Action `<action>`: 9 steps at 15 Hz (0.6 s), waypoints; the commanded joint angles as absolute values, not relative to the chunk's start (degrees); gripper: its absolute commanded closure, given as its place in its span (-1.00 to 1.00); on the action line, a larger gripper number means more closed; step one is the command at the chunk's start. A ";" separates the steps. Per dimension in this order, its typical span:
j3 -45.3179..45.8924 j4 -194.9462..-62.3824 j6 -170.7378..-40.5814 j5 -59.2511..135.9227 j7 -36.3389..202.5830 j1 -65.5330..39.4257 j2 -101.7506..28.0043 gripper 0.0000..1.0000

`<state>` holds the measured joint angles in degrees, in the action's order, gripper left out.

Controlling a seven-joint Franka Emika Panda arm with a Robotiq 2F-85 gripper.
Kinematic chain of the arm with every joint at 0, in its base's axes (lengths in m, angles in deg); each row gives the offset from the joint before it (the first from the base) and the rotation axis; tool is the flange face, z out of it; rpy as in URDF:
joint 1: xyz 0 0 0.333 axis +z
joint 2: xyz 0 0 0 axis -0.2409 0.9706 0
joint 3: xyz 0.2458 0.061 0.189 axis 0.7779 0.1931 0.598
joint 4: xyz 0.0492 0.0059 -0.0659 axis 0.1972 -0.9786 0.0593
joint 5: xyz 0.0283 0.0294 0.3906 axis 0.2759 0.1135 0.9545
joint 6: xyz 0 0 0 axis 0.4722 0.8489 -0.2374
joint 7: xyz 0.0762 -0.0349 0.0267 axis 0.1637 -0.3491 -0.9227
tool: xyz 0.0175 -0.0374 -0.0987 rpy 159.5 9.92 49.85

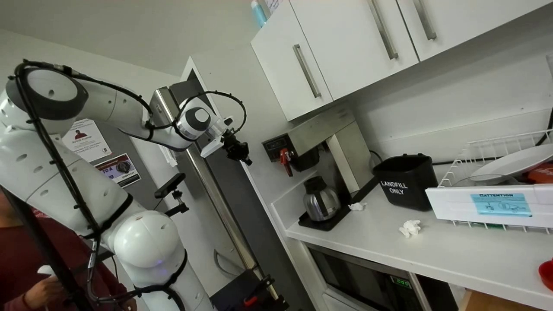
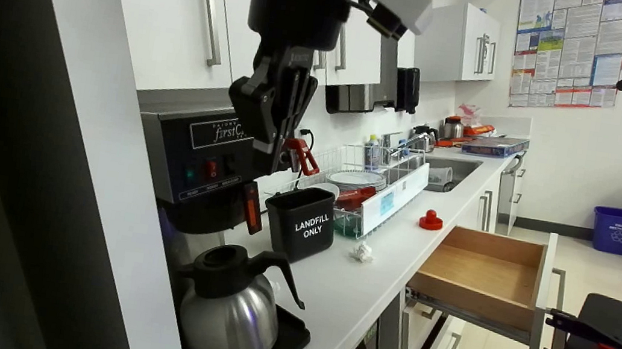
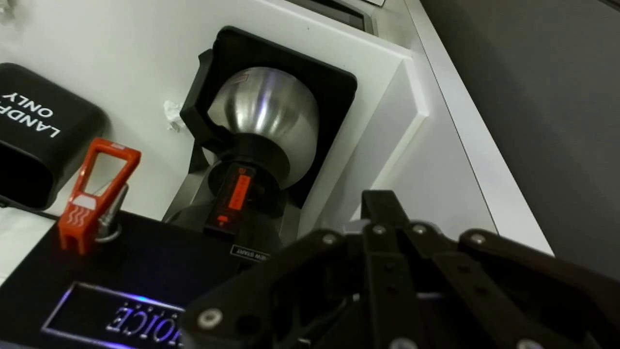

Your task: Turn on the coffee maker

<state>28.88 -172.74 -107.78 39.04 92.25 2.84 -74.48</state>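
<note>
The coffee maker [image 1: 322,125] is a tall steel and black machine on the counter, with an overhanging top. Its front panel [image 2: 197,183] has a green switch [image 2: 189,173] and a red switch [image 2: 210,169]. A steel carafe [image 1: 322,203] with a black lid stands on its base; it also shows in the wrist view [image 3: 266,104]. My gripper [image 1: 247,160] is shut and empty, in front of the machine's top and apart from it in that view. It overlaps the panel's right part in an exterior view [image 2: 267,162]. In the wrist view its fingertips [image 3: 387,208] point past the panel.
A red tap handle [image 3: 99,189] sticks out from the machine's front. A black landfill bin [image 1: 404,185] and a dish rack [image 1: 492,203] stand beside it. Cabinets [image 1: 302,65] hang above. A side wall [image 3: 441,169] and fridge stand close by. A drawer [image 2: 483,272] is open.
</note>
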 commanded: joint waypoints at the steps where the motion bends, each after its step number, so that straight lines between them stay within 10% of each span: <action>1: 28.39 -172.46 -107.62 38.79 92.40 3.35 -74.39 0.98; 9: 30.79 -168.75 -108.99 30.48 102.14 -0.78 -68.84 1.00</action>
